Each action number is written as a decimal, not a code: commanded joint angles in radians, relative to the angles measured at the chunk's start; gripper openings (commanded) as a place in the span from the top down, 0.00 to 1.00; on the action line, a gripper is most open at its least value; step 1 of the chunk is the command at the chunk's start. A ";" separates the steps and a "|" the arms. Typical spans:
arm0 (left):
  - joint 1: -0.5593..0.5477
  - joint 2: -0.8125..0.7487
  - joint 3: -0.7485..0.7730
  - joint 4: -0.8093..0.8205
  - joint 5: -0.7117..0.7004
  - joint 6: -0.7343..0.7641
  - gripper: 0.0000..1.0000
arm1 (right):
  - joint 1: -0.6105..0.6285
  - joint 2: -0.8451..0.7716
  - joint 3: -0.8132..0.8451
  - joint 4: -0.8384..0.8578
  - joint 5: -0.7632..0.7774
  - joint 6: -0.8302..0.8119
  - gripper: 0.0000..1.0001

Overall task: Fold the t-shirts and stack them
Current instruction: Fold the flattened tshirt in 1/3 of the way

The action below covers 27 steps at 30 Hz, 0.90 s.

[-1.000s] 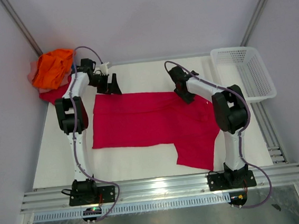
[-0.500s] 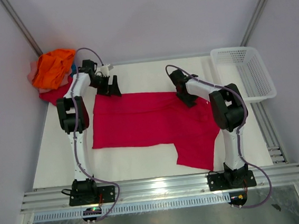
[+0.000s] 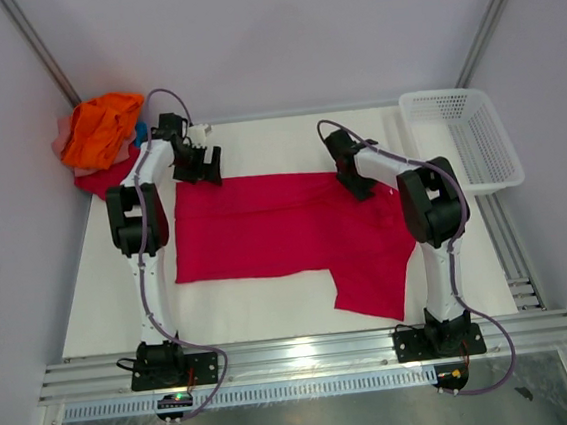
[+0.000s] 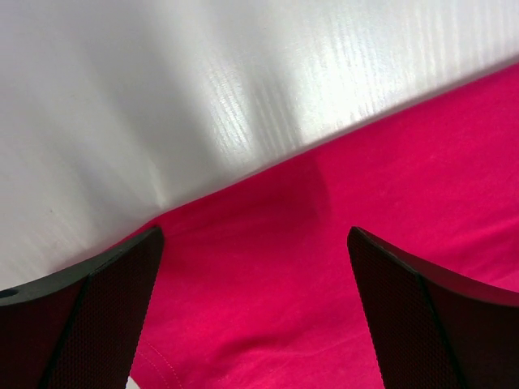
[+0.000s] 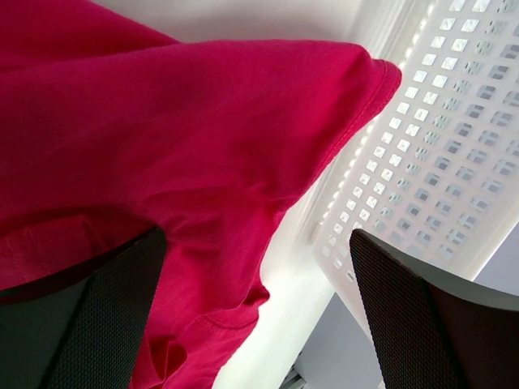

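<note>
Poised at the far edge of the crimson t-shirt (image 3: 285, 230), left gripper (image 3: 208, 167) and right gripper (image 3: 358, 186) stand spread wide, empty; one near each far corner, probably to pinch and fold it.

Mesh basket (image 3: 462, 140) right, t-shirt pile (image 3: 100, 130) left, table (image 3: 267, 144) between.
</note>
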 commanded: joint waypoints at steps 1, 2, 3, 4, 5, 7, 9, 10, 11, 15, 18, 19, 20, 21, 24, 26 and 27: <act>0.026 0.029 -0.053 -0.012 -0.181 -0.023 0.01 | -0.014 -0.020 -0.049 -0.017 -0.006 0.000 0.01; 0.028 0.029 -0.056 -0.005 -0.185 -0.028 0.01 | -0.014 -0.030 -0.063 -0.018 -0.011 0.002 0.01; 0.028 0.027 -0.061 0.001 -0.187 -0.031 0.01 | -0.014 -0.052 -0.076 -0.021 -0.014 0.002 0.01; 0.026 0.030 -0.060 0.001 -0.187 -0.032 0.01 | -0.014 -0.061 -0.096 -0.035 -0.020 0.003 0.01; 0.028 0.032 -0.060 -0.001 -0.187 -0.031 0.01 | -0.014 -0.069 -0.102 -0.049 -0.049 0.006 0.01; 0.026 0.032 -0.063 -0.004 -0.192 -0.031 0.01 | -0.014 -0.090 -0.122 -0.089 -0.077 0.012 0.01; 0.028 0.030 -0.067 -0.001 -0.198 -0.031 0.01 | -0.014 -0.106 -0.139 -0.104 -0.097 0.014 0.01; 0.028 0.030 -0.067 0.001 -0.198 -0.032 0.01 | -0.014 -0.124 -0.155 -0.116 -0.103 0.014 0.01; 0.028 0.030 -0.069 -0.001 -0.196 -0.032 0.01 | -0.014 -0.133 -0.159 -0.122 -0.110 0.014 0.01; 0.028 0.034 -0.069 -0.001 -0.189 -0.040 0.01 | -0.014 -0.179 -0.165 -0.167 -0.117 0.006 0.01; 0.028 0.030 -0.073 -0.001 -0.182 -0.043 0.01 | -0.014 -0.224 -0.158 -0.202 -0.136 -0.008 0.01; 0.028 0.030 -0.076 0.001 -0.184 -0.044 0.01 | -0.014 -0.233 -0.155 -0.217 -0.152 -0.014 0.01; 0.028 0.030 -0.078 0.004 -0.172 -0.046 0.01 | -0.014 -0.239 -0.150 -0.221 -0.150 -0.018 0.00; 0.028 0.030 -0.083 0.007 -0.167 -0.049 0.01 | -0.016 -0.256 -0.146 -0.210 -0.135 -0.015 0.01; 0.028 0.030 -0.083 0.002 -0.147 -0.055 0.01 | -0.017 -0.276 -0.130 -0.127 -0.065 -0.011 0.00; 0.028 0.024 -0.084 0.004 -0.135 -0.060 0.01 | -0.023 -0.264 -0.074 -0.092 -0.066 0.008 0.01; 0.028 0.021 -0.084 0.002 -0.127 -0.061 0.01 | -0.025 -0.236 -0.054 -0.074 -0.061 0.009 0.01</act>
